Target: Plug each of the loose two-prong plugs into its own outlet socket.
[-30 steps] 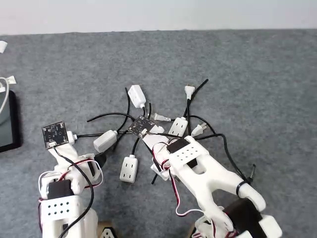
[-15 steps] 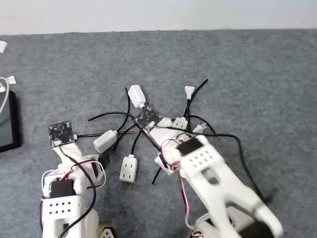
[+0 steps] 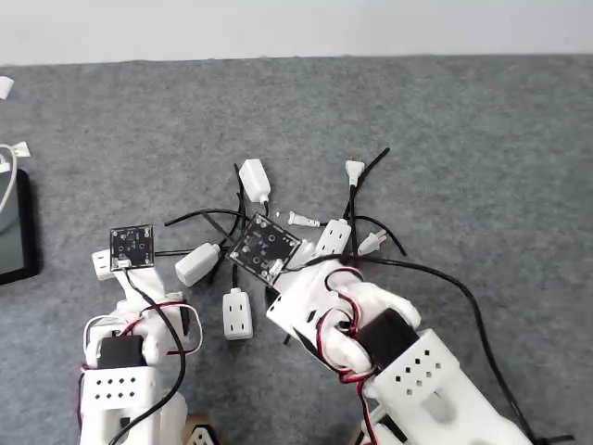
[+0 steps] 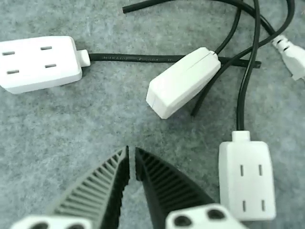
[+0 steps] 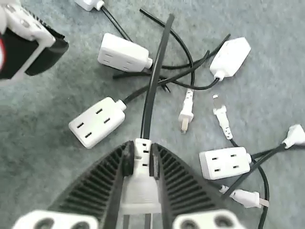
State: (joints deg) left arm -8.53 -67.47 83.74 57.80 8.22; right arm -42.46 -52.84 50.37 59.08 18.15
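Right arm has swung round and lifted higher above the table. The right gripper [image 5: 139,151] now clamps a white two-prong plug [image 5: 141,188] over mid-table, cord trailing. A free outlet socket [image 5: 97,121] lies just ahead, but the plug is still held in the air. The left gripper [image 4: 132,153] has edged inward, jaws almost together, holding nothing.

The high camera hangs above the worktop [image 3: 482,130], looking steeply down from over the arms at its near edge toward the far edge. Each wrist camera sits behind its own fingers, aimed at the grey surface. The left end effector [image 4: 132,155] view is very close. The right end effector [image 5: 140,149] view, over its gripped plug [image 5: 140,191], looks from higher. All three share the angled white outlet [image 3: 197,264] [image 4: 183,81] [image 5: 125,53] near the middle.
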